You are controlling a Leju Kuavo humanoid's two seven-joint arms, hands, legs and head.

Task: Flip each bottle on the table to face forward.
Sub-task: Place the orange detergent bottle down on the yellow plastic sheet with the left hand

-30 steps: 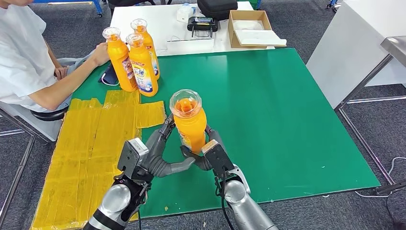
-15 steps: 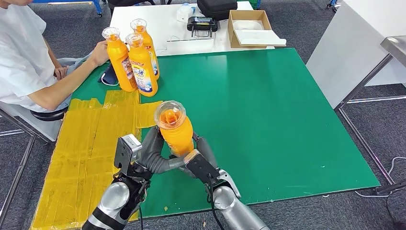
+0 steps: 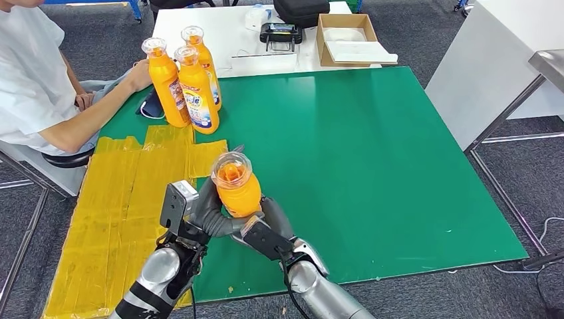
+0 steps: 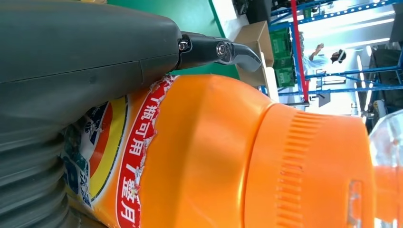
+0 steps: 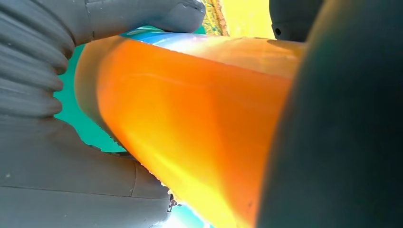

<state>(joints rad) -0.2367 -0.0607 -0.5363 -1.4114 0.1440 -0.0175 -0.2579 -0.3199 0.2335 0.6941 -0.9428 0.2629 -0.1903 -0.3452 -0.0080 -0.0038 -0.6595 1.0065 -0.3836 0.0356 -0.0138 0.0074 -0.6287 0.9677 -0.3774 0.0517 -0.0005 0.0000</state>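
An orange bottle (image 3: 237, 191) with a clear cap stands upright between both my hands near the green table's front left. My left hand (image 3: 201, 216) grips it from the left, and my right hand (image 3: 267, 229) grips it from the right. Up close, the left wrist view has the bottle (image 4: 228, 156) with its label edge under my left hand (image 4: 71, 95). The right wrist view has its orange body (image 5: 190, 128) against my right hand (image 5: 62, 142). Three more orange bottles (image 3: 183, 78) stand upright at the table's far left.
A person (image 3: 40, 80) sits at the left with a hand by the three bottles. Yellow sheeting (image 3: 126, 193) covers the table's left part. The green table (image 3: 372, 153) extends to the right. A white table behind carries a cardboard box (image 3: 349, 38) and a black device (image 3: 281, 32).
Both hands have carried the held bottle to the left and nearer to me. The three far bottles and the person have stayed in place.
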